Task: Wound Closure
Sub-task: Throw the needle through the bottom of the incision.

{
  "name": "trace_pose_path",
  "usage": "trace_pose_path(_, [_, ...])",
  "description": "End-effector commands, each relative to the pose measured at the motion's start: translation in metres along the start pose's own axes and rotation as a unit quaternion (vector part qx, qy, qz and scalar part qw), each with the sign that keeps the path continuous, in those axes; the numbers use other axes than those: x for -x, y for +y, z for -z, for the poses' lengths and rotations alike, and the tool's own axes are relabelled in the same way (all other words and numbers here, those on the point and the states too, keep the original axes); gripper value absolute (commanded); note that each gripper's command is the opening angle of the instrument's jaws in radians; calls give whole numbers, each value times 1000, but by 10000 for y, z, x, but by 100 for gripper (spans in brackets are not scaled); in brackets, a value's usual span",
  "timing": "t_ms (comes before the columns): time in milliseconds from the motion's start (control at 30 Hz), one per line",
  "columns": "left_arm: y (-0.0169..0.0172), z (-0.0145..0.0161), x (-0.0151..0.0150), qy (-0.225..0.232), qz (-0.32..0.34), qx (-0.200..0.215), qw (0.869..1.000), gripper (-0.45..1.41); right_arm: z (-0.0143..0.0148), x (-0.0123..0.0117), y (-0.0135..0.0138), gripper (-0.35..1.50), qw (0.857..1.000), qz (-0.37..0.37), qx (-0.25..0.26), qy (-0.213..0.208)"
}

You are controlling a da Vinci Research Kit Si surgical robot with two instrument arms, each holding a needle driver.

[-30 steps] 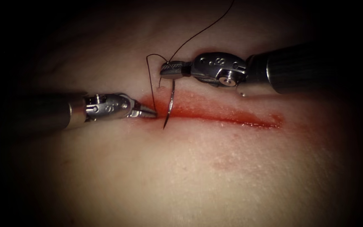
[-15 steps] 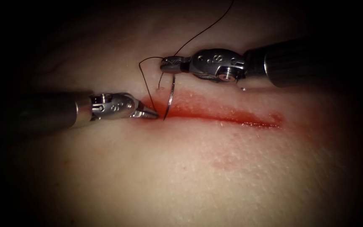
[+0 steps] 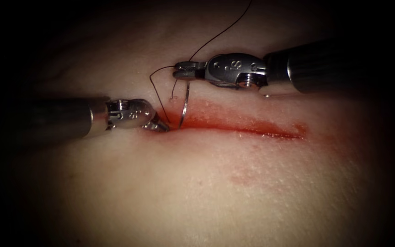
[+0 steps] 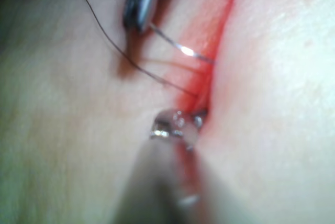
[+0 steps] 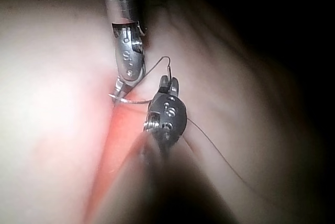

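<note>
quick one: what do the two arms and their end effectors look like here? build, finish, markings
Both match: a dark, finely ribbed cylindrical shaft, a bright metal collar, then a rounded silver wrist housing with small round pins or screws and a stamped "S". The left end effector tapers to a slim pointed tip. The right end effector is blunter, with cross-hatched gripping faces. No cables visible.
</note>
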Motion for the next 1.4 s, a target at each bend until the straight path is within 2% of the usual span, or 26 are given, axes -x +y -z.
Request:
trace_pose_path(33, [-4, -6, 0, 2, -3, 1, 1000, -35, -9, 4, -2, -35, 1000, 4, -1, 0])
trace_pose_path(100, [7, 5, 0, 6, -1, 17, 1000, -35, -13, 5, 0, -35, 1000, 17, 8, 6])
trace_pose_path(333, [29, 20, 1, 11, 3, 35, 999, -35, -26, 16, -3, -35, 999, 29, 9, 20])
trace_pose_path(700, [25, 22, 1, 20, 7, 20, 1000, -35, -43, 28, -16, -35, 998, 46, 10, 33])
trace_pose_path(1133, [28, 20, 4, 23, 9, 16, 1000, -35, -57, 30, -27, -35, 992, 117, 22, 41])
trace_pose_path(1400, [17, 15, -2, 30, 13, -2, 999, -35, -46, 27, -22, -35, 992, 118, 26, 44])
